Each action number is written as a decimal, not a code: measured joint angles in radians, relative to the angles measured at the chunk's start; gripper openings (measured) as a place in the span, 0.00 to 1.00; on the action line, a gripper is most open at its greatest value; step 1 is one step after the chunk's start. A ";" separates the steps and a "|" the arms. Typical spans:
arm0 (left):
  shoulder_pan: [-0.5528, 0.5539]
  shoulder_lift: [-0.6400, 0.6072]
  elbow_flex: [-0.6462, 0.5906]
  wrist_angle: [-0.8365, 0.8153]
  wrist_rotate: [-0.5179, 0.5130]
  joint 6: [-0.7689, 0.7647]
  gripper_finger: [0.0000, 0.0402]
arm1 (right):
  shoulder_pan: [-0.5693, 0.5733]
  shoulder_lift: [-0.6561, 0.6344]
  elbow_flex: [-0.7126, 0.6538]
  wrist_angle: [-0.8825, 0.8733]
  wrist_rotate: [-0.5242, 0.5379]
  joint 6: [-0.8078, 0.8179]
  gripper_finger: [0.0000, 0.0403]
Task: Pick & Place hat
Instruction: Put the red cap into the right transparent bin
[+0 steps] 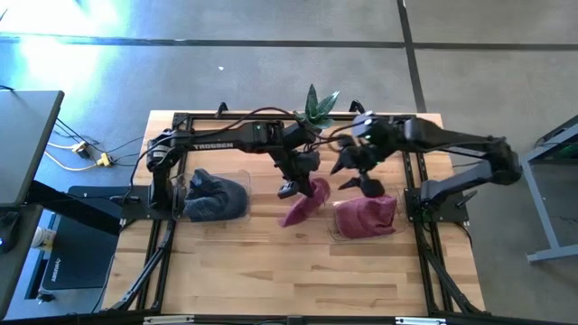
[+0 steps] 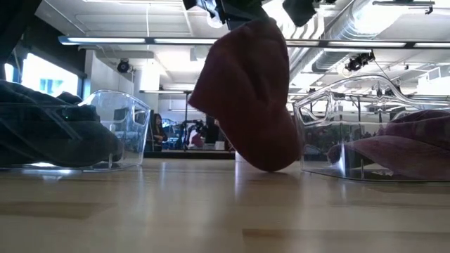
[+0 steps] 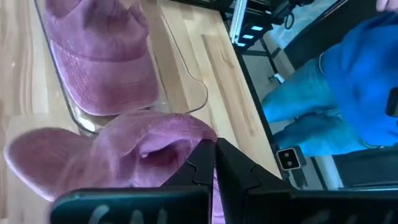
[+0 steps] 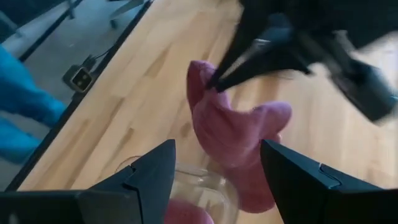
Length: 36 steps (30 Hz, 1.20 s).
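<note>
While the left gripper (image 1: 289, 190) pinches the hat (image 1: 304, 202) above the counter (image 1: 271, 271), we see the right gripper (image 1: 359, 181) fingers wide.

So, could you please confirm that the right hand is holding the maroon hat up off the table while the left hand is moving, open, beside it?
Not quite: the hands are swapped. The left hand is shut on the maroon hat, holding it up, while the right hand is moving, open, beside it. The high view shows which arm is which; the right wrist view shows the open fingers.

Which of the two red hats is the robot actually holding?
The middle one, hanging from the left gripper with its lower end at the table. The other red hat lies in a clear tray.
</note>
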<state>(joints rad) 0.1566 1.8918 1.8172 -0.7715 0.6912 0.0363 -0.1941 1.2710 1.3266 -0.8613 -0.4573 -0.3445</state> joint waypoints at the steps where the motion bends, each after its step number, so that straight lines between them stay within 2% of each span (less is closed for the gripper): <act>1: 0.000 0.000 0.000 0.000 -0.001 -0.005 0.00 | 0.010 0.018 0.000 0.008 -0.011 -0.007 0.57; 8: 0.000 0.000 0.000 0.006 -0.010 -0.019 0.00 | 0.053 0.076 -0.009 0.125 -0.014 -0.034 0.58; 16: 0.000 0.001 -0.001 0.006 0.008 -0.021 0.00 | 0.062 -0.025 -0.322 0.505 0.079 0.051 0.58; 20: 0.000 0.001 -0.001 0.010 0.011 -0.019 0.00 | 0.088 -0.049 -0.459 0.741 0.084 0.026 0.58; 25: 0.000 0.001 -0.001 0.009 0.014 -0.019 0.00 | 0.114 -0.041 -0.565 0.993 0.084 0.006 0.57; 28: 0.000 0.001 -0.001 0.007 0.019 -0.019 0.00 | 0.129 -0.040 -0.589 1.044 0.088 0.008 0.57; 32: 0.000 0.001 -0.001 0.007 0.018 -0.019 0.00 | 0.137 -0.040 -0.590 1.039 0.108 0.030 0.49; 36: 0.000 0.001 -0.001 0.012 -0.007 -0.047 0.00 | 0.136 -0.040 -0.590 1.038 0.108 0.052 0.32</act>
<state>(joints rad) 0.1566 1.8927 1.8164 -0.7595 0.6844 -0.0103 -0.0586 1.2308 0.7368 0.1765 -0.3489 -0.2923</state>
